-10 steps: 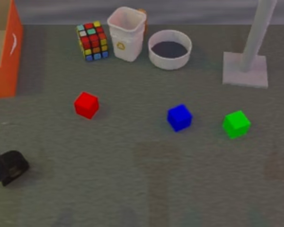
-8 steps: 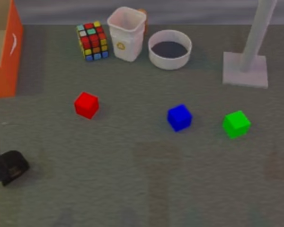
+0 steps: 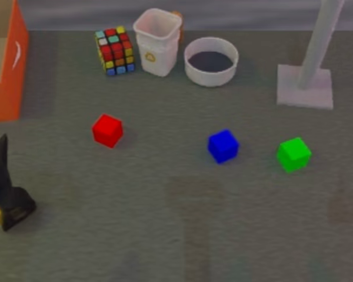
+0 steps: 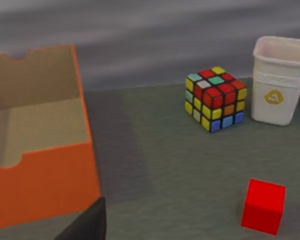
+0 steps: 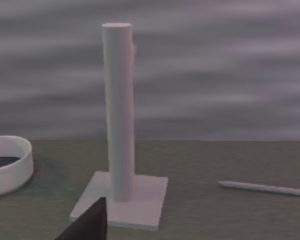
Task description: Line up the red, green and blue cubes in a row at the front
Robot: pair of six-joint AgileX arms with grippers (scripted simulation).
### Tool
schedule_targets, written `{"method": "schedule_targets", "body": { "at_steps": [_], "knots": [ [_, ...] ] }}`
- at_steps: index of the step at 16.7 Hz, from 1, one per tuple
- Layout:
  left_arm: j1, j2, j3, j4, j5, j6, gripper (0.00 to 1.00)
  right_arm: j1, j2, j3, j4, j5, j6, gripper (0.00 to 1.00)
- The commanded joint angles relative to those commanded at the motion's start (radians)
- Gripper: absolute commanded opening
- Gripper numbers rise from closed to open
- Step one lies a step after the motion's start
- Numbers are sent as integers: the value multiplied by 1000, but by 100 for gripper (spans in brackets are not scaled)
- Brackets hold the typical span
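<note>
reaching for the red cube (image 3: 107,130) called for my left gripper (image 3: 1,176), low at the table's left edge, to come in squarely over it and close on two flat faces. whether its fingers were parted i could not tell; it held nothing. red sat left of centre, blue cube (image 3: 223,145) and green cube (image 3: 293,154) well apart to the right, all small, plain, sharp-edged.

White post on a square base, seen from the right wrist

An upright white cylindrical post (image 5: 118,112) stands on a flat square base plate (image 5: 140,202) on the grey-green table (image 5: 230,215). A white round bowl (image 5: 7,171) with dark contents sits off to one side, a thin white stick (image 5: 265,188) lies flat on the other, and a dark finger (image 5: 87,226) of the right gripper pokes into view.
</note>
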Motion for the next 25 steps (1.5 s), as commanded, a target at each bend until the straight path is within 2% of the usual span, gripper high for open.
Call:
{"method": "schedule_targets", "body": {
  "at_steps": [6,10,14,20,25],
  "knots": [
    [-108,633,436,-428,11,67,100,0,0,0,0,0,0,100],
    [-165,1121,738,-726,-3,110,100,0,0,0,0,0,0,100],
    [-200,1549,1076,-945,-21,138,100,0,0,0,0,0,0,100],
    [-214,1961,1565,-1055,-39,151,100,0,0,0,0,0,0,100],
    [-213,2079,1764,-1030,-39,149,100,0,0,0,0,0,0,100]
  ]
}}
